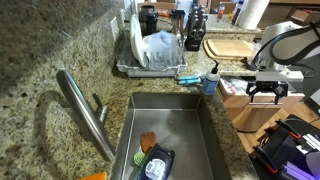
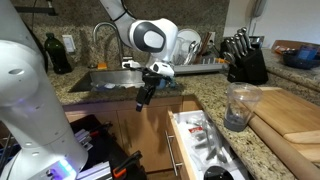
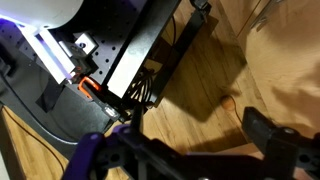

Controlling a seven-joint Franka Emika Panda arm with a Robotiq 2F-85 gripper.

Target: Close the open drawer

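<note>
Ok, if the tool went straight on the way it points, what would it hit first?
Probably the wooden floor: the tool points down beside the counter, clear of the drawer. Depth is unclear; the black frame is close.

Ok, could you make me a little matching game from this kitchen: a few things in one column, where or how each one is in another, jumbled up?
Things:
1. shallow light-brown wooden drawer
2. black knife block
3. clear plastic cup
4. robot's black claw

States:
A. hangs in the air, open and empty
B. full of knife handles, near the dish rack
C. pulled out, white inside showing
D. stands beside the wooden cutting board

Pairs: 1-C, 2-B, 3-D, 4-A.
</note>
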